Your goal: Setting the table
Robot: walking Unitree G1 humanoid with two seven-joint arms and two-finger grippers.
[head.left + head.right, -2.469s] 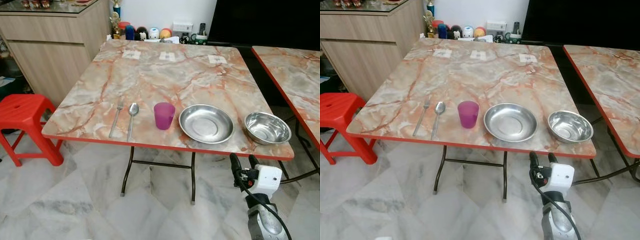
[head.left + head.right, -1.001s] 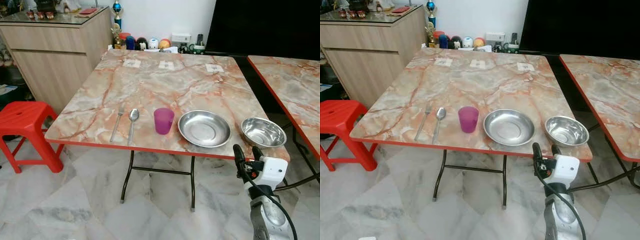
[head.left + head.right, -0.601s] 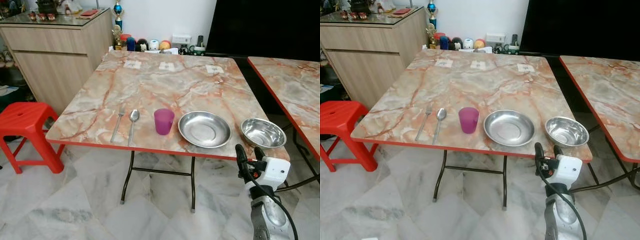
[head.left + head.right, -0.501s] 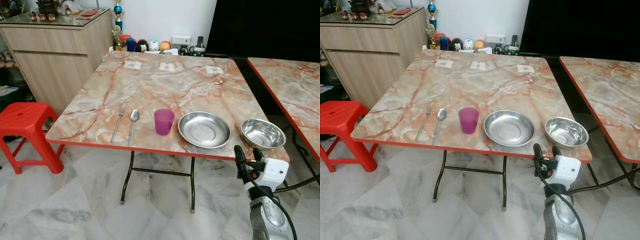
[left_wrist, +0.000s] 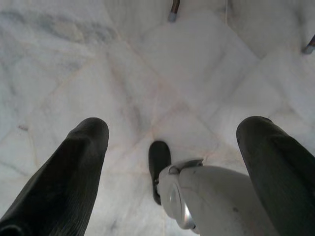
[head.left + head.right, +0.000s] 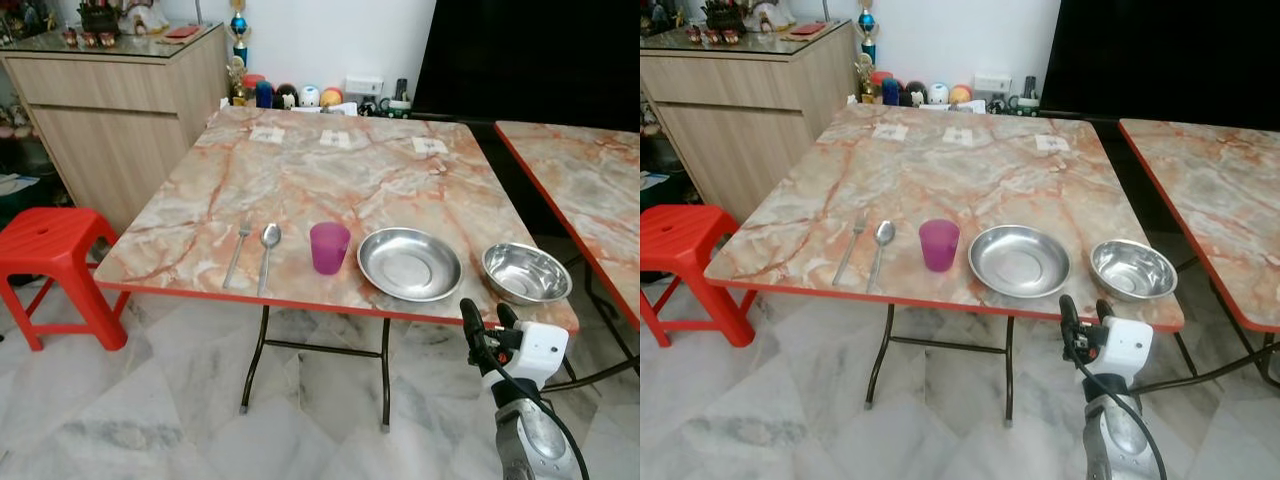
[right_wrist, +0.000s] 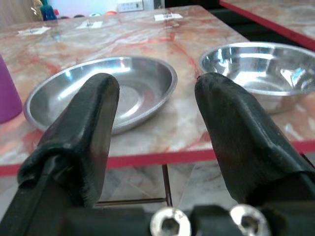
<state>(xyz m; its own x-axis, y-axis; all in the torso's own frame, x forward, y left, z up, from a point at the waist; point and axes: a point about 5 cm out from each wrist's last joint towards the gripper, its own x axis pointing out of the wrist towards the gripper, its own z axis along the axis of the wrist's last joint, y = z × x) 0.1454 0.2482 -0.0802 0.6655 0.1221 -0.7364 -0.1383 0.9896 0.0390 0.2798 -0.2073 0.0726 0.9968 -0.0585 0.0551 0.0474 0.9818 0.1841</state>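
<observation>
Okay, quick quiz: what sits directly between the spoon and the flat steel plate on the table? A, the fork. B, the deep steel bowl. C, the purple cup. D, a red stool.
C: the purple cup stands on the table with the spoon on its left and the flat steel plate on its right.

A home dining room — marble-print table, wooden sideboard, red stool.

Along the near edge of the table lie a fork, a spoon, an upright purple cup, a shiny plate and a shiny bowl.
</observation>
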